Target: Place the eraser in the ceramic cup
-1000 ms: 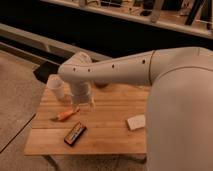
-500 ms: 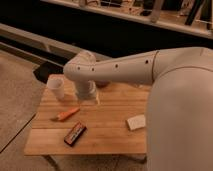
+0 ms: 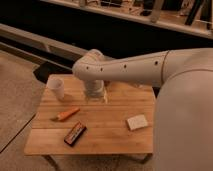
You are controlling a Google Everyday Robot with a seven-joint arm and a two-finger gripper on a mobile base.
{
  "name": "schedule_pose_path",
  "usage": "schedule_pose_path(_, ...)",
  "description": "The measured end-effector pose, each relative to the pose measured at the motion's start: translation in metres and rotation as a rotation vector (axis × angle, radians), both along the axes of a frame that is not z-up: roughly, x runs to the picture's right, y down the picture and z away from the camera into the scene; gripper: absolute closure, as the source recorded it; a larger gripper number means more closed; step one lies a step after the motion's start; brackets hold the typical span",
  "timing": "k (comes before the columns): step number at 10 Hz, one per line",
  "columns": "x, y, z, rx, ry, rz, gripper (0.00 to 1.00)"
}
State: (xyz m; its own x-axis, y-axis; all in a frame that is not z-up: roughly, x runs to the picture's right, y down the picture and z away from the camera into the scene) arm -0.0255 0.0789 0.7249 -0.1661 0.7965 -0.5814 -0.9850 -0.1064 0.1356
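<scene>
A: Where is the small off-white rectangular eraser (image 3: 137, 122)?

B: Flat on the slatted wooden table (image 3: 107, 142), well apart from the small plain white ceramic cup (image 3: 56, 88). It is far to the cup's right in the camera view and nearer the front edge.

A: And the cup itself?

B: Upright at the table's back left corner, nothing touching it.

A: The gripper (image 3: 95, 96)?

B: It hangs from the bent white arm (image 3: 130, 70) just right of the cup, well above the boards. Its jaws stand wide, with nothing between them.

A: Anything else near the cup?

B: An orange tapered object (image 3: 67, 114) lies in front of the cup, towards the camera. A dark flat bar with orange trim (image 3: 75, 133) lies further forward of the cup and a little to the right. Both are apart from the cup and the eraser.
</scene>
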Motion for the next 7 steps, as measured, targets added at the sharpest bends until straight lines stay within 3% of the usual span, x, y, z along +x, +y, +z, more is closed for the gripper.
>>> schedule_pose_path(3, 0.040, 0.026, -0.013, -0.023, 0.047, 0.052, 0.35)
schedule_pose_path(7, 0.079, 0.062, -0.027, -0.040, 0.061, 0.099, 0.35)
